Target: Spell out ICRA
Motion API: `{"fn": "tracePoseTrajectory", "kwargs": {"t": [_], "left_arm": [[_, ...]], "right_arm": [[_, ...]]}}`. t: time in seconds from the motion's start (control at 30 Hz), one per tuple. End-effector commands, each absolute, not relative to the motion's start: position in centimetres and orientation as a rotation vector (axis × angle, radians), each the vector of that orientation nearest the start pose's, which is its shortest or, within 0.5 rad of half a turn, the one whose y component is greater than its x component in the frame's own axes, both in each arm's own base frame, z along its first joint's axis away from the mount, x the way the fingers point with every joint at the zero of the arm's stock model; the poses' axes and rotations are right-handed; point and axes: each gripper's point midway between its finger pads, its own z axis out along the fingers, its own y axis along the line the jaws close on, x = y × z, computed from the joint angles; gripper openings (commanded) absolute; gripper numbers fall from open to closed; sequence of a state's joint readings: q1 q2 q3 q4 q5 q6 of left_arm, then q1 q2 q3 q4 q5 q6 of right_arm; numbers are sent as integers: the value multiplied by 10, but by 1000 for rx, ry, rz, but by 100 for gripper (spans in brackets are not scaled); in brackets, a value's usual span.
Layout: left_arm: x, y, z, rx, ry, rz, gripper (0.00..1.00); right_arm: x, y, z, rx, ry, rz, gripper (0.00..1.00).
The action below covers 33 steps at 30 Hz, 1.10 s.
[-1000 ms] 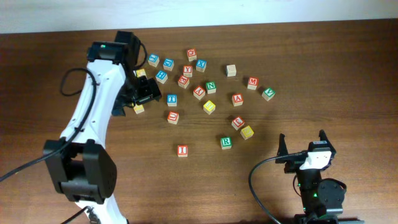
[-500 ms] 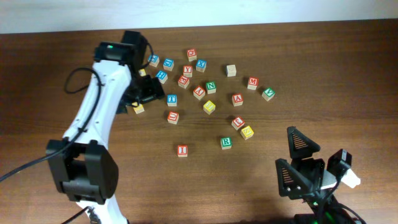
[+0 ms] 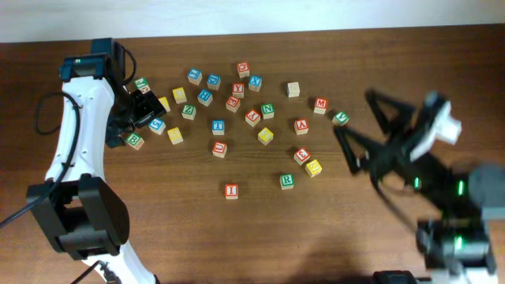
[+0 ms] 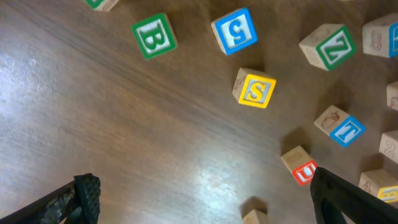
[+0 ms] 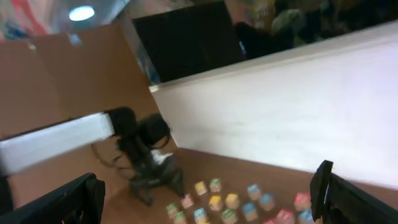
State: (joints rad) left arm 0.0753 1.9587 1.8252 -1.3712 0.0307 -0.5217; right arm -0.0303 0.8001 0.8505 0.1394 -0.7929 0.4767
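Left hand [image 4: 205, 196] hangs with its fingers [image 4: 84, 198] spread wide and nothing between them. It is over bare table [image 4: 124, 143] at the left fringe of the scatter. The green B [image 4: 153, 35] and yellow S [image 4: 254, 88] lie beyond its tips. Neither belongs to the word, so I judge the hand is empty because it has not yet found a cube worth carrying.

The I [image 3: 231, 190] lies alone on the near strip, and the R [image 3: 287, 181] lies to its right, well apart from it. Both are clear of the heap. That reads as a word row begun, with the gap between them kept for the C. The A [image 3: 301, 125] sits in the scatter behind the R, among other cubes. A yellow cube [image 3: 266, 136] to the left of the A may be the C, but its print is too small to read.

The right hand [image 3: 364, 130] is raised high over the right side and blurred from overhead, its fingers splayed and empty. Its wrist camera faces the far wall rather than the cubes, so it is probably working no cube.
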Motion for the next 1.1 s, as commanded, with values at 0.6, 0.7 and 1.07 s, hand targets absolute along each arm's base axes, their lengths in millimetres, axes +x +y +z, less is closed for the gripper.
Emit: {"fn": "tracePoseTrajectory", "kwargs": {"t": [0.6, 0.7, 1.07], "left_arm": [[378, -12, 136, -828, 3026, -105, 99], [373, -12, 136, -834, 3046, -97, 99], [391, -12, 136, -677, 3009, -120, 99]], "right_arm": [[295, 128, 298, -400, 2313, 860, 98], [294, 144, 287, -314, 2386, 1090, 98], [327, 151, 239, -237, 2507, 1192, 98]]}}
